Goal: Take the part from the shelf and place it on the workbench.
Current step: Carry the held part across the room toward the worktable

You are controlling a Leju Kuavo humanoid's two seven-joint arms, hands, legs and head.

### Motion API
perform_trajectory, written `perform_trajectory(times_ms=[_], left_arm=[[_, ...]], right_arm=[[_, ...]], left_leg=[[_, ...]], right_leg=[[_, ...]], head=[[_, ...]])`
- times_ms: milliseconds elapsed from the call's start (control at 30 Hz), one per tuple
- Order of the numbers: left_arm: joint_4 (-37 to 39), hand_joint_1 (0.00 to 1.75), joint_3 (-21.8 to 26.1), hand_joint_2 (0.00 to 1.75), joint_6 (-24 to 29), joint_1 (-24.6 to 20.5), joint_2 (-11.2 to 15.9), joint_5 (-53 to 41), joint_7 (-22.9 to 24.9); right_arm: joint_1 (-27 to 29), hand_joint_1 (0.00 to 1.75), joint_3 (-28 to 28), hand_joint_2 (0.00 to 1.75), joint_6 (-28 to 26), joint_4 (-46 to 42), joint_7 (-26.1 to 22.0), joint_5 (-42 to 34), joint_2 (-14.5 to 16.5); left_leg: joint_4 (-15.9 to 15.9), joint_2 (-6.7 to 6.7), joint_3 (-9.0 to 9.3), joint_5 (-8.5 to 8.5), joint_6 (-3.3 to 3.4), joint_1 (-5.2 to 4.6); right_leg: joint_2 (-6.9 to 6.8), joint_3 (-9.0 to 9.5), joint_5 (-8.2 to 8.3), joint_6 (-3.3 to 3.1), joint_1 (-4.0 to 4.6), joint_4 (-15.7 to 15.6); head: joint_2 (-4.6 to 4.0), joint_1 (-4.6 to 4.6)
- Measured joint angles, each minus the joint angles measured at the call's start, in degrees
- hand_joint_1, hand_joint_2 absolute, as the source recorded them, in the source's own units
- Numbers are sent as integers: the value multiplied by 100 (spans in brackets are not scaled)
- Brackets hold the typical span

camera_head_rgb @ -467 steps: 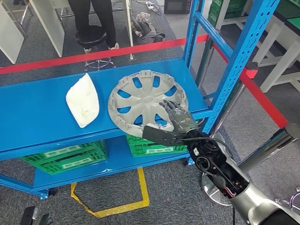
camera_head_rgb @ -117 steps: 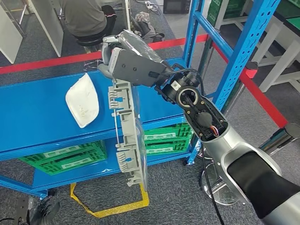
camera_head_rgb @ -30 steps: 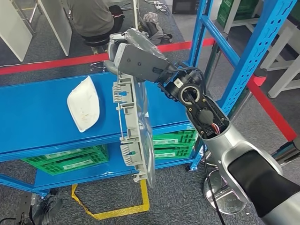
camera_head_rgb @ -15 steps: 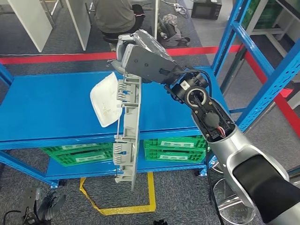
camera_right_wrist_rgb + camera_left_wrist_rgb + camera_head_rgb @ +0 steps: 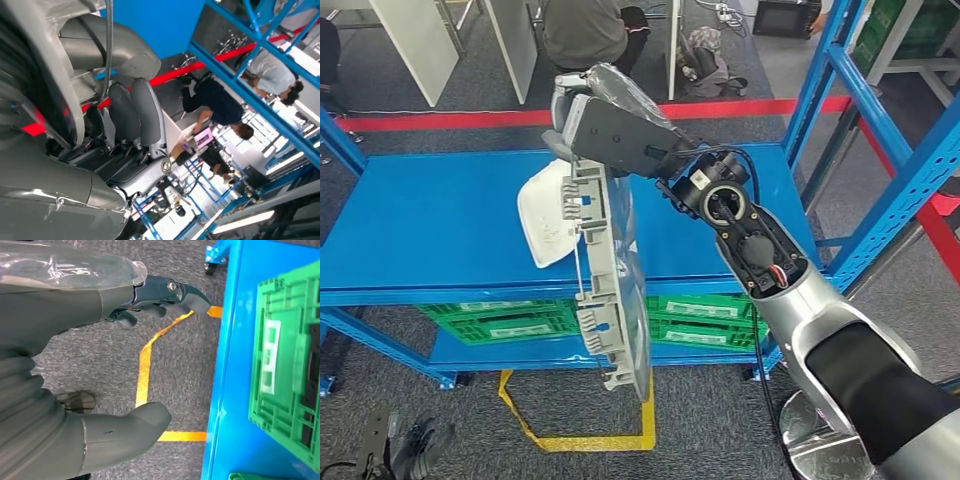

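The grey wheel cover (image 5: 610,280) is hanging on its edge in the air, in front of the blue shelf (image 5: 426,230), and the right hand (image 5: 610,125) is gripping its top rim, with the fingers (image 5: 145,112) curled over the rim in the right wrist view. A white part (image 5: 543,215) is lying on the shelf just left of the cover and partly behind it, green crates (image 5: 497,322) are sitting on the lower shelf, and a person (image 5: 584,30) is sitting far behind the red line (image 5: 433,120). The left hand (image 5: 75,375) is hanging low over the grey floor by the yellow tape (image 5: 145,365), holding nothing, with its fingers (image 5: 177,290) apart.
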Motion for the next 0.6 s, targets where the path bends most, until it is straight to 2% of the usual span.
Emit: perform_trajectory(times_ms=[67, 100, 167, 233, 267, 300, 367, 400, 433, 467, 533, 567, 600], left_arm=[[0, 0, 0, 175, 0, -14, 10, 0, -2], [0, 0, 0, 175, 0, -20, 12, 0, -4], [0, 0, 0, 175, 0, -19, 11, 0, -8], [0, 0, 0, 175, 0, -11, 9, 0, -10], [0, 0, 1, 175, 1, -11, 9, 1, -10], [0, 0, 1, 175, 3, -15, 9, 2, -10], [0, 0, 2, 175, 7, -18, 4, 4, -10], [0, 0, 2, 175, 8, -13, 1, 4, -10], [0, 0, 2, 175, 9, -8, -3, 4, -10], [0, 0, 2, 175, 10, -5, -5, 4, -10], [0, 0, 2, 175, 11, -4, -11, 4, -10], [0, 0, 2, 175, 14, -7, -16, 5, -10], [0, 0, 2, 175, 18, -8, -20, 7, -11]], right_arm=[[-11, 175, -2, 175, 0, -2, -2, -2, -1], [-15, 175, -2, 175, 1, -3, -3, -3, -1], [-19, 175, -2, 175, 2, -3, -6, -5, -2], [-19, 175, -2, 175, 4, -3, -8, -5, -2], [-20, 175, -3, 175, 4, -3, -9, -5, -2], [-20, 175, -4, 175, 5, -3, -10, -6, -2], [-6, 175, -4, 175, 10, 1, -12, -10, -2], [7, 175, -3, 175, 13, 5, -11, -11, -3], [18, 175, -3, 175, 15, 11, -11, -13, -3], [23, 175, -3, 175, 15, 16, -13, -13, -4], [16, 175, -3, 175, 15, 23, -19, -14, -4], [9, 175, -3, 175, 16, 25, -24, -15, -4], [1, 175, -3, 175, 16, 26, -27, -20, -4]], left_leg=[[-825, 127, 417, 301, 47, -20], [-1051, 160, 530, 360, 85, -34], [-1127, 110, 555, 372, 167, -62], [-1140, 43, 558, 385, 231, -44], [-1150, 14, 565, 393, 267, -32], [-1159, -14, 573, 399, 296, -23], [-1157, -78, 575, 396, 334, -32], [-1156, -118, 575, 395, 340, -37], [-1152, -163, 576, 394, 342, -41], [-1148, -212, 579, 393, 341, -42], [-1138, -314, 592, 386, 329, -38], [-1130, -360, 589, 384, 315, -42], [-1122, -401, 575, 386, 293, -40]], right_leg=[[-55, -3, -25, 42, 25, 23], [-77, -6, -38, 67, 41, 30], [-125, -3, -53, 121, 68, 30], [-122, -20, -114, 182, 54, 75], [-69, -85, -224, 209, 43, 229], [3, -210, -391, 231, 33, 512], [115, -585, -783, 253, 27, 1363], [133, -748, -892, 257, 27, 1708], [143, -830, -890, 253, 27, 1860], [152, -797, -769, 240, 27, 1761], [252, -465, -328, 186, 28, 984], [336, -280, -161, 157, 26, 578], [405, -132, -72, 134, 28, 280]], head=[[0, -24], [0, -20], [0, 6], [0, 33], [0, 51], [0, 76], [0, 131], [0, 149], [0, 162], [0, 177], [0, 217], [0, 227], [0, 234]])
